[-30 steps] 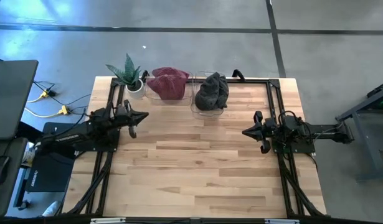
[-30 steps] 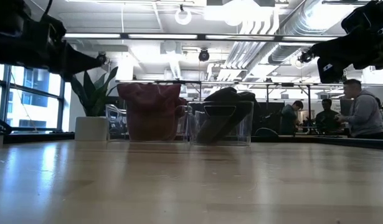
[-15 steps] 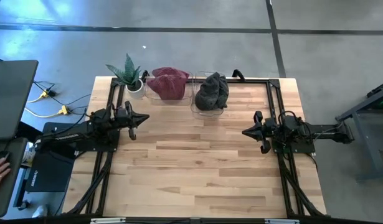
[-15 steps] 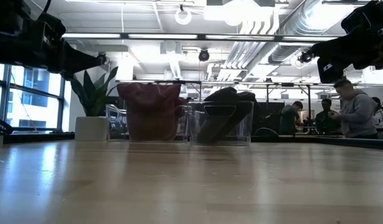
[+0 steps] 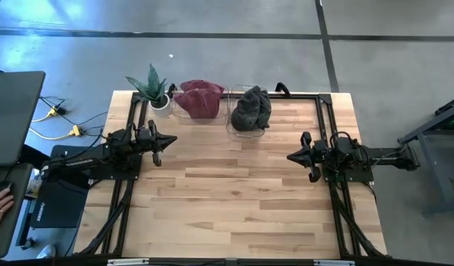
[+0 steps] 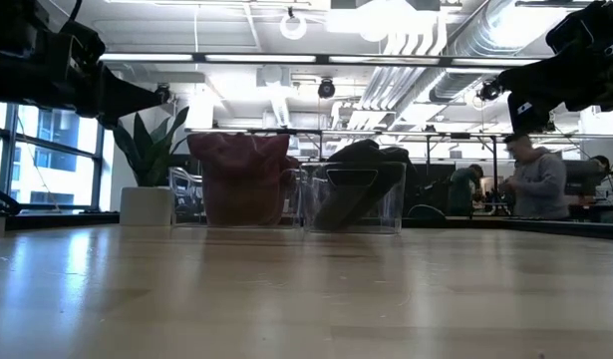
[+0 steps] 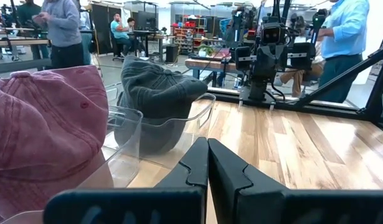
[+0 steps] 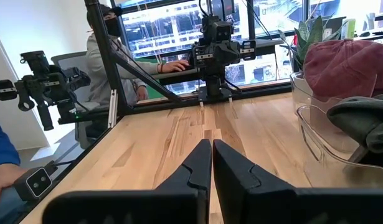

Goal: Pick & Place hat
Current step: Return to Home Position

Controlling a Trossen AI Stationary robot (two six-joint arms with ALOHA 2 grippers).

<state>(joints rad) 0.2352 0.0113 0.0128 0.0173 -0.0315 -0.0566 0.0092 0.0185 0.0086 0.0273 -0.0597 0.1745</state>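
Observation:
A maroon hat (image 5: 199, 98) fills a clear bin at the table's far edge, and a dark grey hat (image 5: 251, 108) sits in a second clear bin (image 5: 234, 127) right of it; both also show in the low view, the maroon hat (image 6: 241, 178) and grey hat (image 6: 361, 179). My left gripper (image 5: 171, 137) hovers shut at the table's left side, near the bins. My right gripper (image 5: 290, 157) hovers shut at the right side. The left wrist view shows the maroon hat (image 7: 45, 134) and grey hat (image 7: 155, 96) ahead of the shut fingers (image 7: 208, 163).
A potted plant (image 5: 154, 89) stands at the far left corner beside the bins. A black frame (image 5: 326, 118) runs along the table's edges. Bare wood (image 5: 234, 199) spreads across the middle and near side. People stand in the room behind (image 6: 530, 184).

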